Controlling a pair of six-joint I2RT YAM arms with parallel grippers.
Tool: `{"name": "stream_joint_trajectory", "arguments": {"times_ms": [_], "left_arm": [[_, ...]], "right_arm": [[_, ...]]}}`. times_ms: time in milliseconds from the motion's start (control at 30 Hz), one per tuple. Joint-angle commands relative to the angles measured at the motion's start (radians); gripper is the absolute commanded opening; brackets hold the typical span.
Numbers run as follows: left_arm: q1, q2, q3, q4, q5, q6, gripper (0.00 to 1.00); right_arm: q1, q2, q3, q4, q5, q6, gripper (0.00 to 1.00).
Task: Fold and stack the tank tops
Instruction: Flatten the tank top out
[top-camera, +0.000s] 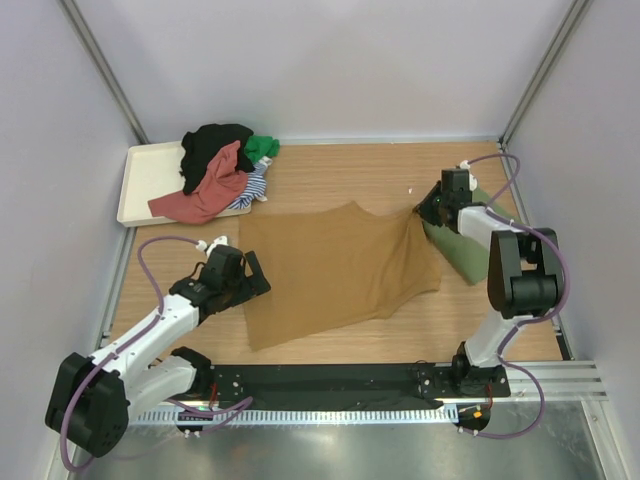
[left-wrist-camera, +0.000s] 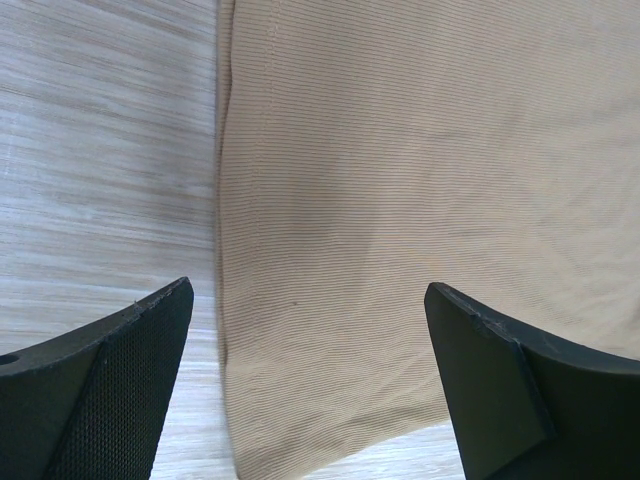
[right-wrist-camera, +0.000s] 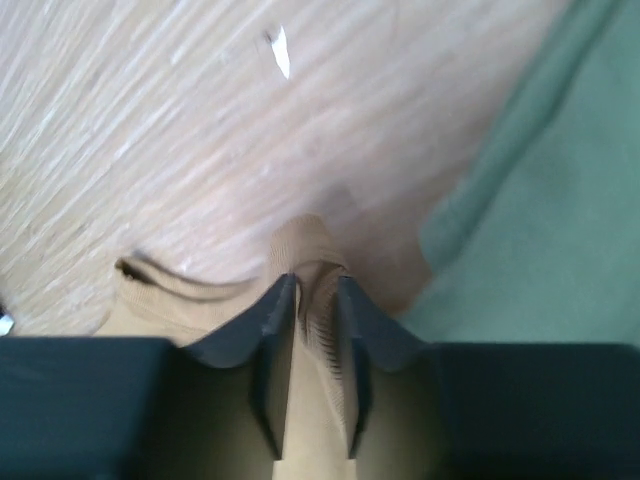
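**Right arm pinching a corner of the mustard brown tank top, left arm waiting wide open**

The mustard brown tank top (top-camera: 340, 270) is lying spread across the middle of the wooden table (top-camera: 330, 170). Its far right corner is rising in a peak toward the right gripper (top-camera: 422, 210).

The right wrist view is showing what the overhead view cannot. The right gripper (right-wrist-camera: 318, 290) is clenching a narrow fold of the ribbed brown cloth (right-wrist-camera: 310, 250) between its two black fingers. The olive green tank top (right-wrist-camera: 540, 200) is lying just beside it, and a small white speck (right-wrist-camera: 280, 50) is sitting on the bare wood further off. From above, the olive green tank top (top-camera: 462, 255) is showing only partly, tucked under the right arm.

The left gripper (top-camera: 250, 275) is hanging over the brown top's left edge. In the left wrist view the left gripper (left-wrist-camera: 308, 290) is standing with its jaws fully released. The fine rib and stitched hem of the cloth (left-wrist-camera: 420, 200) are running between the fingers.

Only the overhead view is taking in the cream tray (top-camera: 150, 180) at the far left. It is holding a heap of tops: black (top-camera: 215, 145), red (top-camera: 205, 190), green (top-camera: 263, 148) and a striped one (top-camera: 255, 188).
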Motion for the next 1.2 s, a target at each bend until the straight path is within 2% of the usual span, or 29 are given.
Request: {"name": "stream_joint_trajectory", "arguments": {"times_ms": [0,33,100,133,233,400,533,700,867,967,1167], "left_arm": [[-0.001,-0.006,0.002,-0.015,-0.03,0.008,0.98],[-0.001,-0.008,0.008,-0.021,-0.033,0.008,0.98],[-0.001,-0.022,0.015,-0.045,-0.036,0.008,0.99],[-0.001,-0.029,0.023,-0.053,-0.033,0.007,0.98],[-0.001,-0.08,0.026,-0.076,-0.001,0.003,0.98],[-0.009,-0.143,0.014,-0.118,-0.049,-0.038,0.98],[-0.009,-0.09,0.052,-0.119,-0.141,-0.052,1.0],[0.01,0.012,0.164,-0.085,-0.232,0.023,1.0],[0.081,0.167,0.296,-0.016,-0.238,0.074,0.99],[0.141,0.28,0.371,0.02,-0.209,0.083,0.92],[0.175,0.523,0.528,0.083,-0.166,0.122,0.68]], "right_arm": [[-0.001,0.052,0.092,0.005,0.046,-0.013,0.31],[-0.002,0.051,0.094,-0.001,0.045,-0.013,0.39],[-0.001,0.028,0.072,-0.01,0.059,-0.016,0.49],[-0.002,-0.009,0.062,-0.021,0.068,-0.026,0.59],[-0.001,-0.102,0.032,-0.1,0.131,-0.046,0.65],[0.074,-0.262,-0.038,-0.205,0.235,-0.123,0.62],[0.09,-0.305,-0.064,-0.188,0.103,-0.161,0.56],[0.145,-0.192,0.048,-0.19,-0.033,-0.207,0.59],[0.219,-0.016,0.247,-0.231,-0.053,-0.227,0.58],[0.24,0.092,0.345,-0.248,-0.055,-0.233,0.57],[0.243,0.264,0.494,-0.248,-0.085,-0.235,0.56]]}}
